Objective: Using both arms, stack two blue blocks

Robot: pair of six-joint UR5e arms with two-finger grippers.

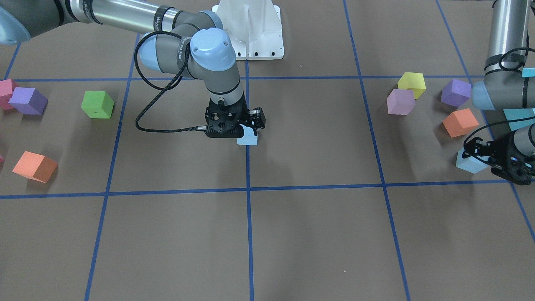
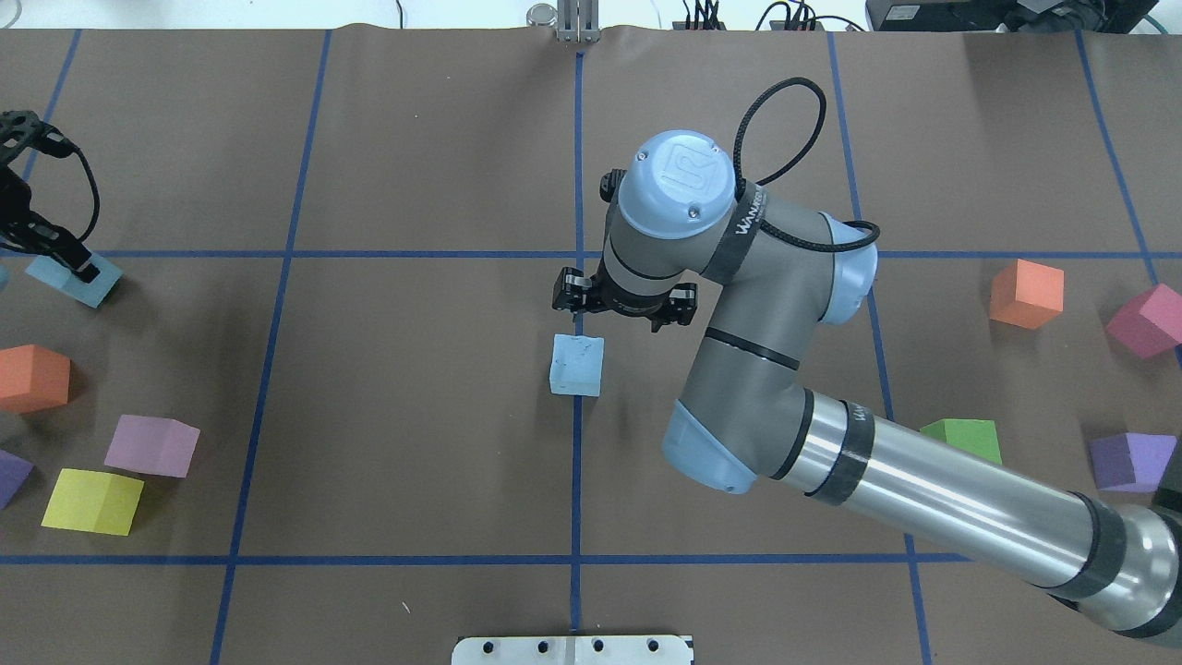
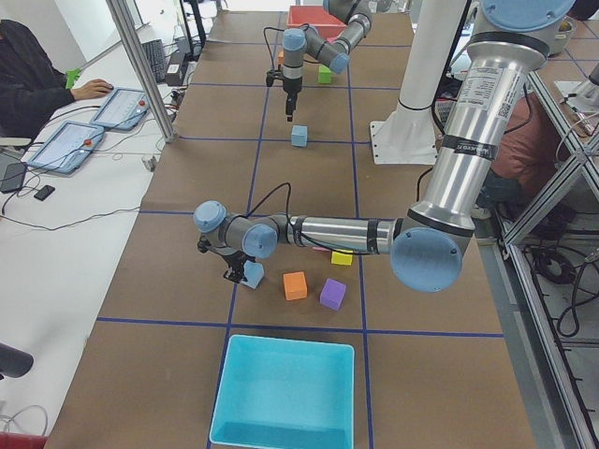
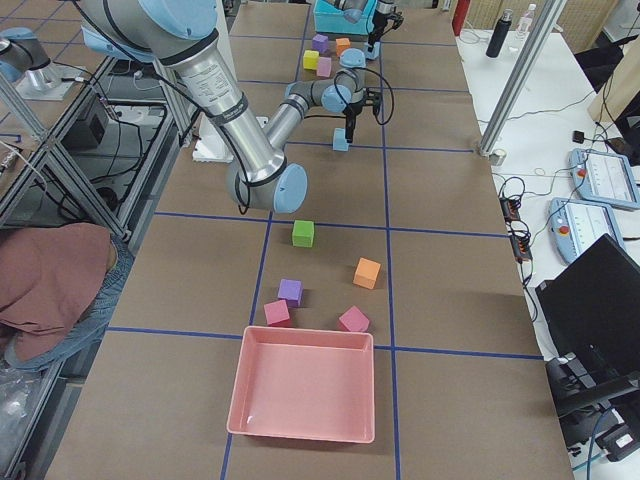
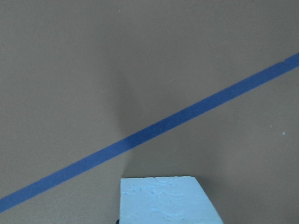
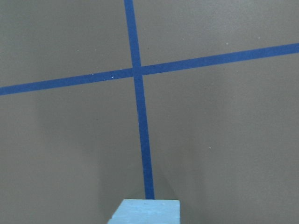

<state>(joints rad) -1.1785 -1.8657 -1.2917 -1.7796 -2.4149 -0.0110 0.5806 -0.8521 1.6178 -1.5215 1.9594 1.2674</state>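
Observation:
One pale blue block (image 2: 577, 365) rests on the table's middle, on the blue tape line. It also shows in the front view (image 1: 249, 140) and at the bottom edge of the right wrist view (image 6: 145, 212). My right gripper (image 2: 626, 309) hangs above it, apart from it, with its jaws spread and empty. The second blue block (image 2: 97, 288) is low at the table's left edge. My left gripper (image 2: 69, 263) is shut on it, with a finger on either side in the front view (image 1: 476, 158). This block fills the bottom of the left wrist view (image 5: 166, 200).
Orange (image 2: 32, 377), lilac (image 2: 150, 445) and yellow (image 2: 90, 501) cubes lie near my left arm. Orange (image 2: 1025, 294), pink (image 2: 1150, 320), green (image 2: 965, 439) and purple (image 2: 1128, 460) cubes lie on the right. A turquoise bin (image 3: 285, 398) and a pink tray (image 4: 305, 385) stand at the table's ends.

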